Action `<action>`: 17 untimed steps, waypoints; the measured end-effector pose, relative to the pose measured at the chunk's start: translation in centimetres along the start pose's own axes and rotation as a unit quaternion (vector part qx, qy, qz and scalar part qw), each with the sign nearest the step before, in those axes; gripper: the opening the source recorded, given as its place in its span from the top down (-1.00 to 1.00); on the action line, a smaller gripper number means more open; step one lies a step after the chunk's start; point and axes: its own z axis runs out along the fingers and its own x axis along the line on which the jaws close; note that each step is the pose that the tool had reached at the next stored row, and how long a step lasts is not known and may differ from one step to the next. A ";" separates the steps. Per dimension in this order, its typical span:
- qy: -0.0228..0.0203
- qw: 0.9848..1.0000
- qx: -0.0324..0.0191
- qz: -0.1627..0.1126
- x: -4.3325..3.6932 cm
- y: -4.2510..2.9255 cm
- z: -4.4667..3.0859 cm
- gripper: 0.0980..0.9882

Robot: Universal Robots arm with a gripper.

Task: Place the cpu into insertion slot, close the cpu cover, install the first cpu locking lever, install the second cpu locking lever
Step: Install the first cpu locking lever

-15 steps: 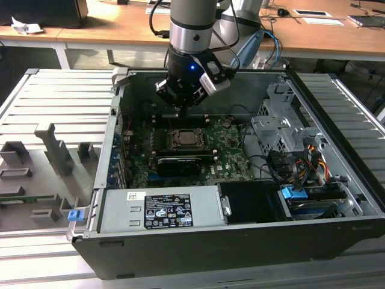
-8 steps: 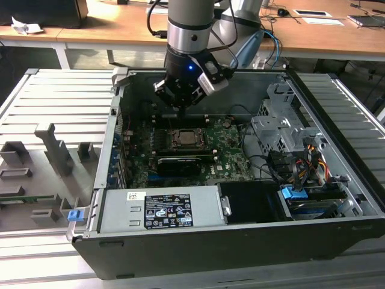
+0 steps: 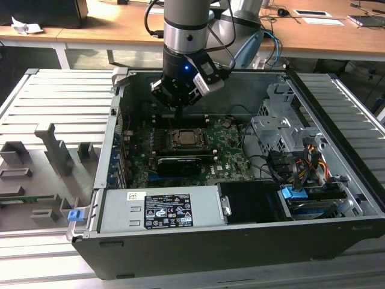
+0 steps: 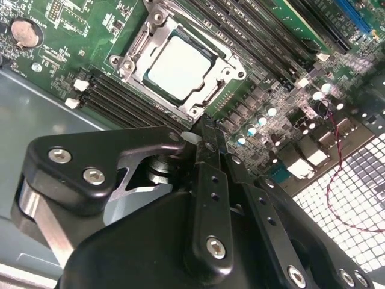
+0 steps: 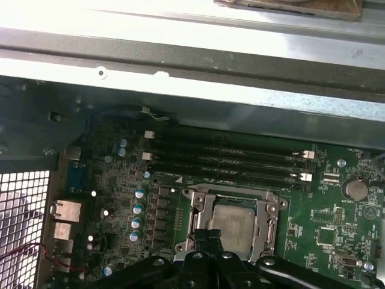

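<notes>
The cpu [image 4: 180,66] lies silvery face up in the insertion slot [image 3: 166,139] on the green motherboard, and shows in both wrist views [image 5: 236,224]. The cpu cover [image 4: 224,77] lies flat around it as a metal frame, the chip showing through its window. My gripper [image 3: 179,112] hangs a little above the board, over the socket's far edge in the exterior view. Its black fingers [image 4: 207,135] are pressed together with nothing between them. In the first wrist view the gripper [image 5: 207,238] overlaps the near rim of the cpu cover [image 5: 201,208]. The locking levers lie down along the socket's sides.
The open computer case has tall walls [image 3: 114,114] around the board. A long black card [image 3: 178,164] sits just in front of the socket, memory slots [image 5: 222,159] behind it. A power supply [image 3: 159,209], drive cage [image 3: 283,129] and cables [image 3: 301,162] crowd the front and right.
</notes>
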 end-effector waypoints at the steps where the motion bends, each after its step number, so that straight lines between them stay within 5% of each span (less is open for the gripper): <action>1: 0.000 1.000 0.000 0.000 0.00 0.00 0.00 0.98; 17: -0.001 1.000 0.000 0.000 0.11 -0.01 0.50 0.98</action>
